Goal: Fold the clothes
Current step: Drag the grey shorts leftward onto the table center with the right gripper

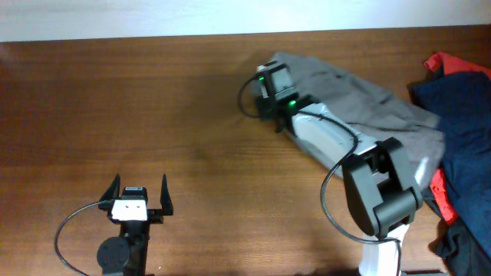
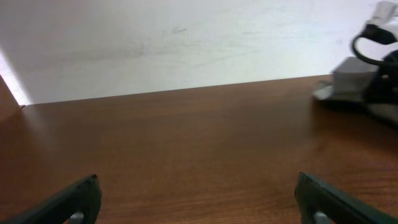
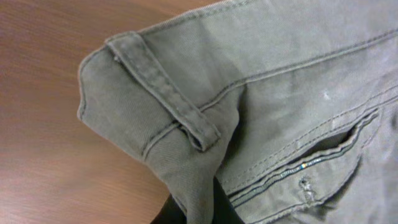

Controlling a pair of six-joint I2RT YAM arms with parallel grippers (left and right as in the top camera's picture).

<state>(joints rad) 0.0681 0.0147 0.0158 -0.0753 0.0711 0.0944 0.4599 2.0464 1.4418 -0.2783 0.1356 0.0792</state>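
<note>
Overhead, we find soft, even light on the brown wood-grain tabletop (image 1: 153,115), with a dull sheen mid-surface and only faint shadows. From the left wrist, the pale plain wall (image 2: 186,43) reads bright, and the nearest foreground is blurred. From the right wrist, the grey-olive woven cotton garment (image 3: 280,74) is fairly sharp, its fold shaded.

Table stock for you to check:
- Brown wooden table (image 1: 192,115): smooth, low sheen, fine grain.
- Grey-olive woven cotton garment (image 3: 267,74), at 2 o'clock: matt, tight weave, raised double stitching. Its belt loop (image 3: 163,87) is the same cloth. The pocket zip (image 3: 292,171) glints like metal.
- Navy blue cloth garment (image 1: 464,115), at 3 o'clock: matt, soft-looking.
- Left gripper (image 1: 140,184): black fingers (image 2: 71,200), matt, plastic by the look.
</note>
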